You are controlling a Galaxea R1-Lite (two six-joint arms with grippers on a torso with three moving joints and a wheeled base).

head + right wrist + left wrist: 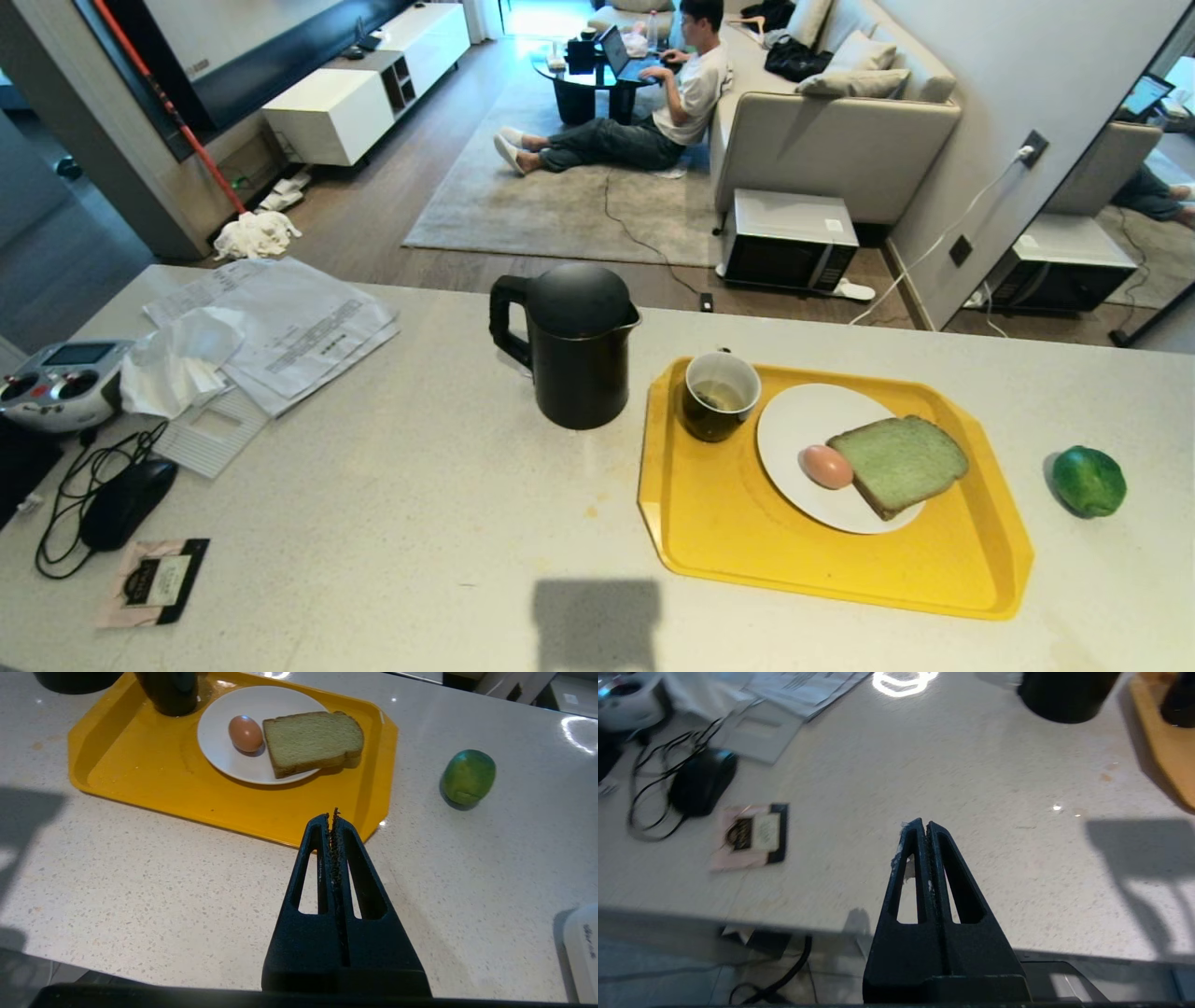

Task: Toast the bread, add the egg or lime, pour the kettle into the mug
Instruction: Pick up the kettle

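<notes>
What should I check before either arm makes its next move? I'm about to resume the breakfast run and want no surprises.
1. Bread on the white plate: ok, beside the egg.
2. Lime reachable: ok, alone on the counter, right of the yellow tray.
3. Kettle upright, lid on: ok.
4. Mug on the tray: ok; there is liquid in it.
5. Left gripper and right gripper empty: ok, both shut on nothing.
6. Toaster in view: not ok, none seen.
</notes>
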